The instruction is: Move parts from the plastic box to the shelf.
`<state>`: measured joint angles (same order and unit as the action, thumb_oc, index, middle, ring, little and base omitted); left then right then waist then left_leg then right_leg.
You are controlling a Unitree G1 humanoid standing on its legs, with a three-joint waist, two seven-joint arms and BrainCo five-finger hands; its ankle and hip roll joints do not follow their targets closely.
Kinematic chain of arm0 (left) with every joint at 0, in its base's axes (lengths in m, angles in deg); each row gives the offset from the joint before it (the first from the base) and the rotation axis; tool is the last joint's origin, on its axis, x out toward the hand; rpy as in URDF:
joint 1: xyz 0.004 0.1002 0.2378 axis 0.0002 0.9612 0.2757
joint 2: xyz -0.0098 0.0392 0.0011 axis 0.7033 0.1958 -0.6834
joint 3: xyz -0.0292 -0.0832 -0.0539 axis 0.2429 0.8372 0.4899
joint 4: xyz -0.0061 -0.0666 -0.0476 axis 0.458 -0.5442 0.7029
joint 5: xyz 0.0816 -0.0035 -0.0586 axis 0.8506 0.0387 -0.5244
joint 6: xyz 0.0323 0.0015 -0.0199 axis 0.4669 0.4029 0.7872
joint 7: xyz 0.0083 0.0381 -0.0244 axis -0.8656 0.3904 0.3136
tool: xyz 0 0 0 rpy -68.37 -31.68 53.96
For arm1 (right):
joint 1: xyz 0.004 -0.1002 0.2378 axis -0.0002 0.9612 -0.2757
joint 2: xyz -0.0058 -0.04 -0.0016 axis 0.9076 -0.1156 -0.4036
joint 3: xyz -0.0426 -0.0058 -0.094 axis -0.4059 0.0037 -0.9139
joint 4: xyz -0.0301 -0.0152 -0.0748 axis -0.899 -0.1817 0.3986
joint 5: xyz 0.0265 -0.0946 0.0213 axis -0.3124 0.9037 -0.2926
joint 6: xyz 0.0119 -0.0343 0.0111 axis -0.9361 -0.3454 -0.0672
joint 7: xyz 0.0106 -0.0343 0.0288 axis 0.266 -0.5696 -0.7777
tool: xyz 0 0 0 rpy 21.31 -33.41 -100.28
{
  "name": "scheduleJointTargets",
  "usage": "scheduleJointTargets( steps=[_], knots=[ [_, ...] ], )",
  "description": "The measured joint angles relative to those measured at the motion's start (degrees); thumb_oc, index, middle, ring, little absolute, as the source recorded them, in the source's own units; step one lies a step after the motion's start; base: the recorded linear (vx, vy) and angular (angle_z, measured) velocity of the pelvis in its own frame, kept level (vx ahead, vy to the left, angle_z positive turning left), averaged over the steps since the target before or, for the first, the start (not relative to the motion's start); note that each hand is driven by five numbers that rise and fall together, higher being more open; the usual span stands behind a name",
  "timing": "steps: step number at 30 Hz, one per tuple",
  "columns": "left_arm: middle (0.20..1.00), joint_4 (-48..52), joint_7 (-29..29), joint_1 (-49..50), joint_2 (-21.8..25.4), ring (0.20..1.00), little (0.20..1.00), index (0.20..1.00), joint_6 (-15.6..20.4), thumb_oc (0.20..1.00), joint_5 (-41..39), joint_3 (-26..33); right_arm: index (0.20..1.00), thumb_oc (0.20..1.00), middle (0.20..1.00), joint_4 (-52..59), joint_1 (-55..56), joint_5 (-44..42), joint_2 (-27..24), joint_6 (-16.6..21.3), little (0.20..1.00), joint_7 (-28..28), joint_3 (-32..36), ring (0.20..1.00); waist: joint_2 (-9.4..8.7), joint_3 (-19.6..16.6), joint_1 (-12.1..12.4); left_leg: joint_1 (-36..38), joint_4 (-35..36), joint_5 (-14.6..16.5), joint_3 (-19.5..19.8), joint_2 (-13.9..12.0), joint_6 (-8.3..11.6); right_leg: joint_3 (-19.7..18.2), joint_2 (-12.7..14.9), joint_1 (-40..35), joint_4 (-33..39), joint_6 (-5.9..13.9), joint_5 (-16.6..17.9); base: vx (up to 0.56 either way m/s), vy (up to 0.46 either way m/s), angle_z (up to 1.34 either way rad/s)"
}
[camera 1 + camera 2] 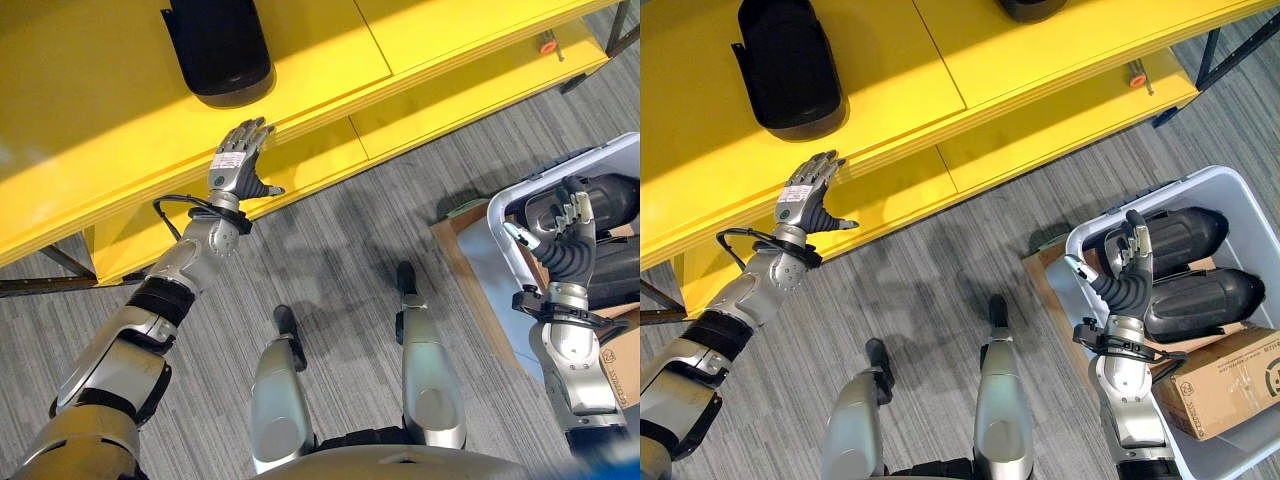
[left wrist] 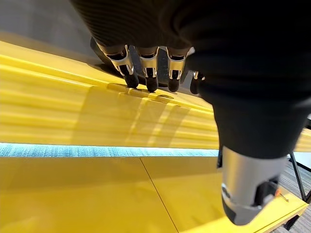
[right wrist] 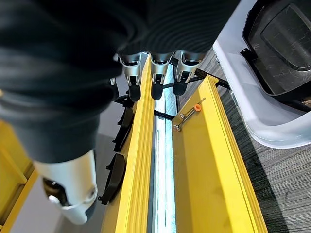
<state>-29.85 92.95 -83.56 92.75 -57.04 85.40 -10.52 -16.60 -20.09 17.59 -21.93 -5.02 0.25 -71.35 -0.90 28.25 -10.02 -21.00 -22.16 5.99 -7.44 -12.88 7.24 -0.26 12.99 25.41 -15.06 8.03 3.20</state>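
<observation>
The right hand (image 1: 1127,262) hovers over the plastic box (image 1: 1240,190), fingers loosely spread and empty, apparently poised to pick one of the two dark parts (image 1: 1188,290) lying side by side, long axes across the box. Farther off, the left hand (image 1: 240,155) rests straight, empty fingers on the yellow shelf (image 1: 330,60) edge, just below a placed part (image 1: 218,48) whose long axis runs away from the robot.
</observation>
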Motion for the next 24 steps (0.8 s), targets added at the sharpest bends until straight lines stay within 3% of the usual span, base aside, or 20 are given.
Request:
scheduleJointTargets(
  steps=[24],
  knots=[
    [1.0, -6.6, 0.0, -6.4, 2.5, 1.0, 1.0, 1.0, -0.4, 1.0, 0.0, -3.7, 1.0, 1.0, 1.0, 0.0, 2.4, -0.5, -0.4, 0.1, 1.0, -0.3, 0.2, 1.0, 0.07, 0.2, -0.5, -0.3, -1.0, 1.5, -1.0, -0.2, 0.09, -0.7, 0.0, 1.2, -1.2, 0.61, -0.9, 0.01, 0.0, -0.02]
  ],
)
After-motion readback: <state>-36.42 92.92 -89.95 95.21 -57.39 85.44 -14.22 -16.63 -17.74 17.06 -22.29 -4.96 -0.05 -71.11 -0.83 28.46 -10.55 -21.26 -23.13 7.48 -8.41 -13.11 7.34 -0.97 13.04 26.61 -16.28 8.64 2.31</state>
